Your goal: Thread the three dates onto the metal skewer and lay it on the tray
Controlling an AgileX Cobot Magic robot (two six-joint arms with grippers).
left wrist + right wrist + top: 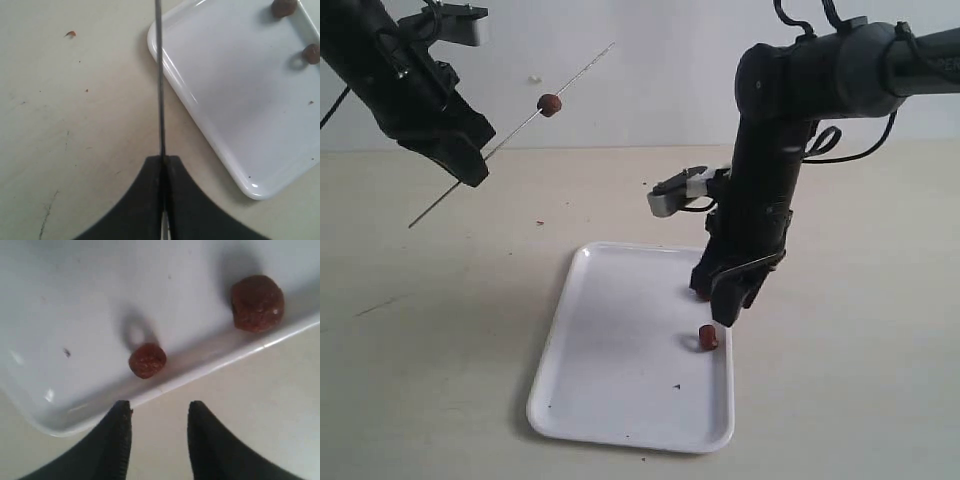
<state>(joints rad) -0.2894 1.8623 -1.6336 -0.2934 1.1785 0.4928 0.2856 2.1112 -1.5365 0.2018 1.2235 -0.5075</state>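
Note:
My left gripper is raised at the upper left, shut on the thin metal skewer. One dark red date sits threaded on the skewer, up in the air. The white tray lies on the table. Two dates rest near its right rim: one in the open, the other partly hidden behind my right gripper in the exterior view. My right gripper hangs open and empty over that rim, just beside the nearer date.
A small red crumb lies on the beige table left of the tray. A few dark specks dot the tray. A pale wall stands behind the table.

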